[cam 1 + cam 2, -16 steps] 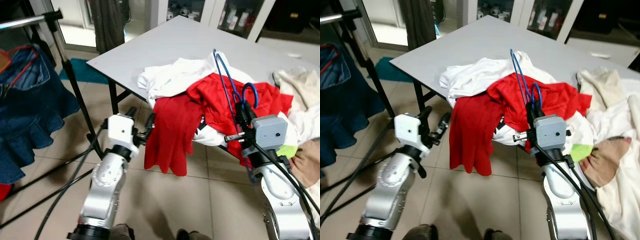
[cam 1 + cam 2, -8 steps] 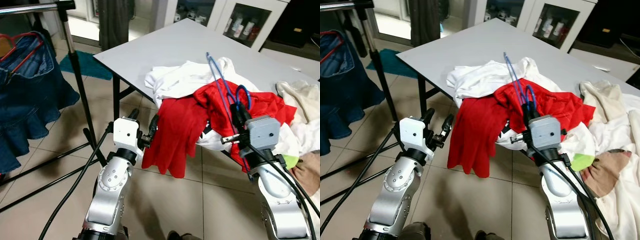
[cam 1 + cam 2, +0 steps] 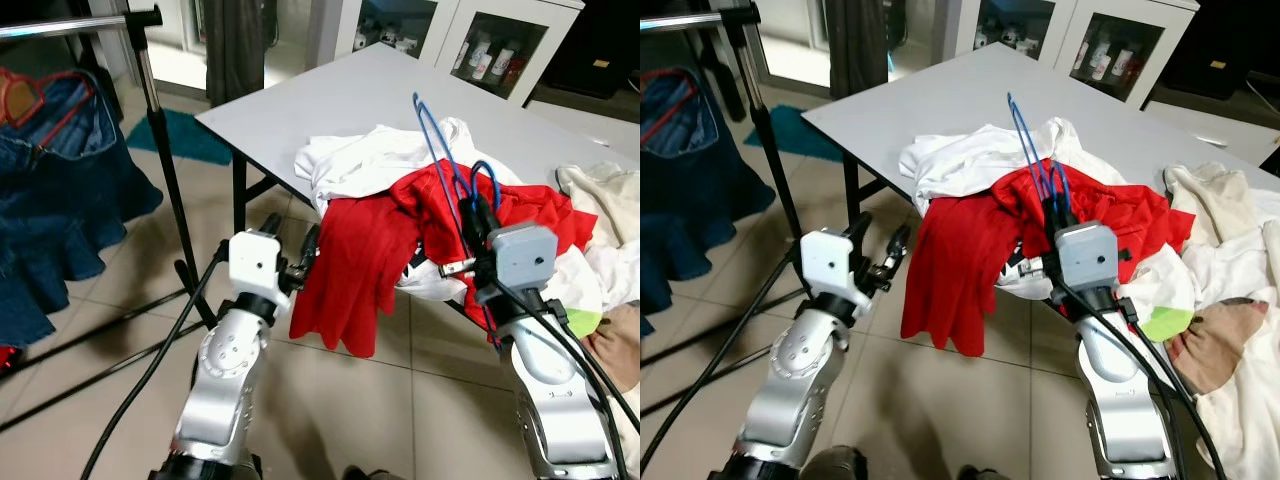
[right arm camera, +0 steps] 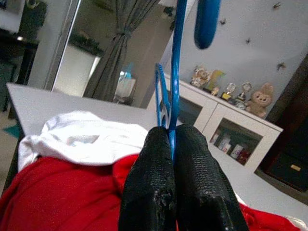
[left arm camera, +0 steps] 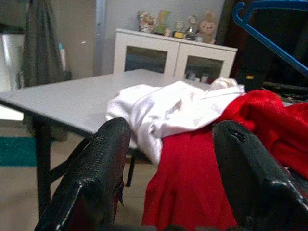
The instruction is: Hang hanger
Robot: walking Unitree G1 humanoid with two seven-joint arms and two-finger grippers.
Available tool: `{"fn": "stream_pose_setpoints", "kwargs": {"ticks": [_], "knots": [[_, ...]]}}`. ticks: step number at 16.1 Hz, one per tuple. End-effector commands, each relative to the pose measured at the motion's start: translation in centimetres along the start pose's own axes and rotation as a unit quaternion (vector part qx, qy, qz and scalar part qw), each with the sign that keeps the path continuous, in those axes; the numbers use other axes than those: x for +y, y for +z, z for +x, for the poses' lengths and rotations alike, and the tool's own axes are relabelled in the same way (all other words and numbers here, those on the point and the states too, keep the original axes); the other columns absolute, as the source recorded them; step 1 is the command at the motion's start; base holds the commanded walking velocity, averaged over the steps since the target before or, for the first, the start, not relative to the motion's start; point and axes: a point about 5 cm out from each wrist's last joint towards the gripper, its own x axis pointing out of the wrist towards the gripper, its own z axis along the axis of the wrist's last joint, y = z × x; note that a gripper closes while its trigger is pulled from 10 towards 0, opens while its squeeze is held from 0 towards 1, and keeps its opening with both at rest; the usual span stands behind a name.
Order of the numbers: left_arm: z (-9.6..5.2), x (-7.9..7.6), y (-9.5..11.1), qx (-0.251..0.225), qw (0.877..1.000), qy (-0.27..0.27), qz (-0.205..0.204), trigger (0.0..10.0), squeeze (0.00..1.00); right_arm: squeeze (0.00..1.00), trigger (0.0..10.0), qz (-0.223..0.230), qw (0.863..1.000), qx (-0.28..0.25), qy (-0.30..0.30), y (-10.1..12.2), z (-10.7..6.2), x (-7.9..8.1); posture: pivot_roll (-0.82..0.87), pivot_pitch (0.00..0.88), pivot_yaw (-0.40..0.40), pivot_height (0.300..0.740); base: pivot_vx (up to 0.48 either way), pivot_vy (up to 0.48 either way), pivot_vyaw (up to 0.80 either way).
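A blue wire hanger [image 3: 441,150] stands nearly upright over the clothes pile at the table's near edge. My right gripper [image 3: 472,214] is shut on it low down, and the hanger [image 4: 176,72] runs up between the closed fingertips [image 4: 150,159]. A red garment [image 3: 365,262] drapes off the table edge below the hanger, with a white garment [image 3: 368,160] behind it. My left gripper [image 3: 290,240] is open, low in front of the table, just left of the hanging red cloth [image 5: 192,192]. The clothes rack's rail [image 3: 60,25] and pole [image 3: 165,150] stand at the far left.
A denim skirt [image 3: 50,190] hangs on a red hanger [image 3: 40,95] from the rack. The grey table [image 3: 330,95] carries more pale clothes [image 3: 600,200] on the right. Rack legs and cables [image 3: 110,340] cross the tiled floor. Cabinets [image 3: 480,45] stand behind the table.
The whole view has shifted, so the camera moved; rack and table sit further right. The right gripper still holds the blue hanger, and the left stays open by the red cloth.
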Motion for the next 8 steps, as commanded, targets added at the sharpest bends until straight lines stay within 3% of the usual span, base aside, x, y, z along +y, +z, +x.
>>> {"fn": "stream_pose_setpoints", "kwargs": {"ticks": [1,8], "knots": [[0.3,-0.8,0.1,-0.001,1.000,-0.019,-0.004,10.0,0.00,0.00,10.0,-0.010,1.000,-0.005,-0.018,0.1,-0.1,-0.7,0.19,0.030,-0.065,0.740,0.000,0.000,0.00],[1.0,-1.0,0.1,0.010,0.998,-0.062,-0.005,10.0,0.00,0.00,10.0,-0.024,0.998,0.001,-0.063,-0.1,-1.2,-1.3,0.12,0.036,0.012,0.740,0.000,0.000,0.00]]}}
